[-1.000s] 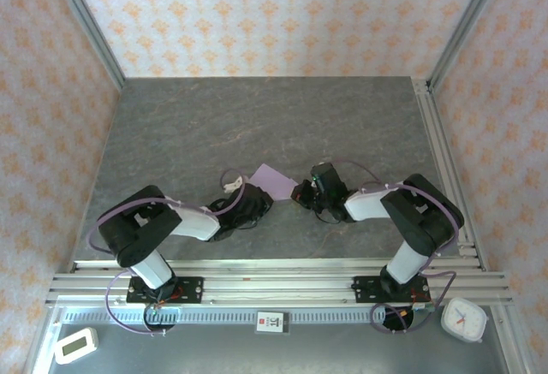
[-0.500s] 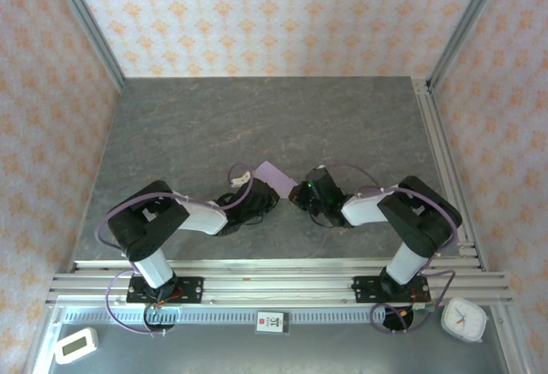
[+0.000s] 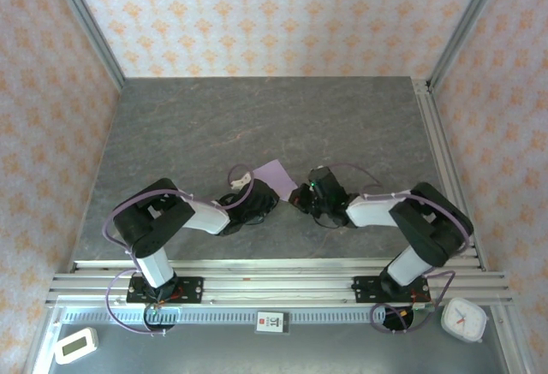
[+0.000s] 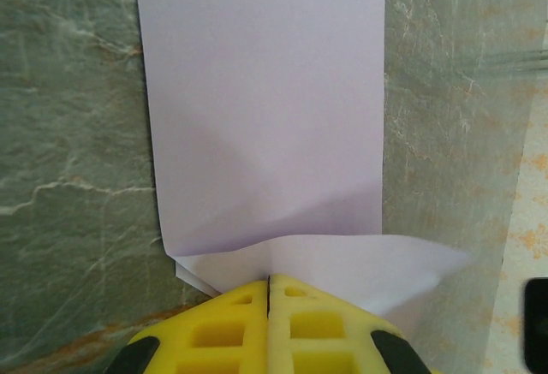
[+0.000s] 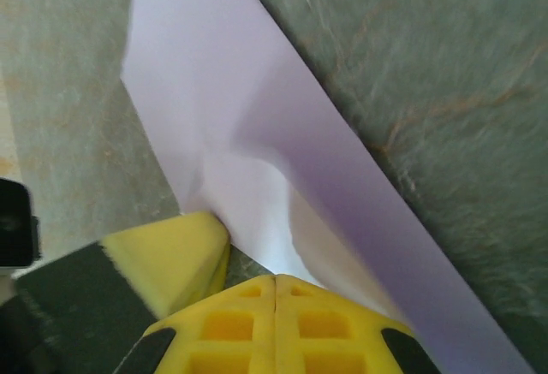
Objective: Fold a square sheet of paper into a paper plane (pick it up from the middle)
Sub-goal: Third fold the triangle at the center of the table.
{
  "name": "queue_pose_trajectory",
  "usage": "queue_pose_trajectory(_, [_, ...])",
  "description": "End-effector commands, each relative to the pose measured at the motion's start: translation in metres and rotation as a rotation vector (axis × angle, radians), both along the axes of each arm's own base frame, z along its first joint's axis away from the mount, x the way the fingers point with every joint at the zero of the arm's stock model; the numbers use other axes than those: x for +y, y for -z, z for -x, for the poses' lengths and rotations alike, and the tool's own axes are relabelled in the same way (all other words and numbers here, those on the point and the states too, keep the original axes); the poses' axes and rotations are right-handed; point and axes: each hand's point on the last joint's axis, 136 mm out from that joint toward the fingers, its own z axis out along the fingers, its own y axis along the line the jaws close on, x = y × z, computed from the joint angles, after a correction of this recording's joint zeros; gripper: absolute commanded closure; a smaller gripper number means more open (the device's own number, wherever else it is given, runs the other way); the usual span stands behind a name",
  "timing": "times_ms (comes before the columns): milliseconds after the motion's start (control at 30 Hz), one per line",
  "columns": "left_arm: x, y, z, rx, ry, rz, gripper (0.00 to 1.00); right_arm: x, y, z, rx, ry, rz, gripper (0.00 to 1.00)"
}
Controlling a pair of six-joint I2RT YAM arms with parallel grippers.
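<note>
No writing can be made out anywhere on this two-arm robot table, seen from above and from both wrists.
A small white tag (image 3: 270,322) sits on the front rail (image 3: 214,315) midway between the arm bases. It bears a red square and some dark characters, which are too small to read. At the near right corner lies a round white clock (image 3: 463,319). Its dial and hands show, but the numerals are too small to read. At the near left corner lies a white digital timer (image 3: 75,345) with a pale display whose digits cannot be told. The square sheet of paper (image 4: 265,109) is plain pale lilac.
</note>
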Motion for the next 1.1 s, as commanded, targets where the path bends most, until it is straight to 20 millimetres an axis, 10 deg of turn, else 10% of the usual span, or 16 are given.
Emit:
queue_pose_trajectory(0, [0.018, 0.007, 0.005, 0.016, -0.017, -0.083, 1.0, -0.011, -0.02, -0.01, -0.066, -0.006, 0.044, 1.0])
queue_pose_trajectory(233, [0.015, 0.0, 0.0, 0.003, -0.007, -0.087, 1.0, -0.002, -0.021, -0.007, -0.1, -0.058, -0.018, 1.0])
queue_pose_trajectory(533, [0.012, 0.0, -0.002, -0.002, 0.005, -0.076, 1.0, -0.027, 0.029, 0.005, -0.052, -0.033, 0.071, 1.0])
queue_pose_trajectory(900, [-0.025, -0.045, -0.019, -0.115, 0.155, -0.061, 1.0, -0.031, 0.04, 0.017, -0.025, -0.098, 0.108, 1.0])
queue_pose_trajectory(1067, [-0.037, -0.036, -0.027, -0.108, 0.187, -0.084, 1.0, -0.029, 0.042, 0.016, -0.019, -0.106, 0.112, 1.0])
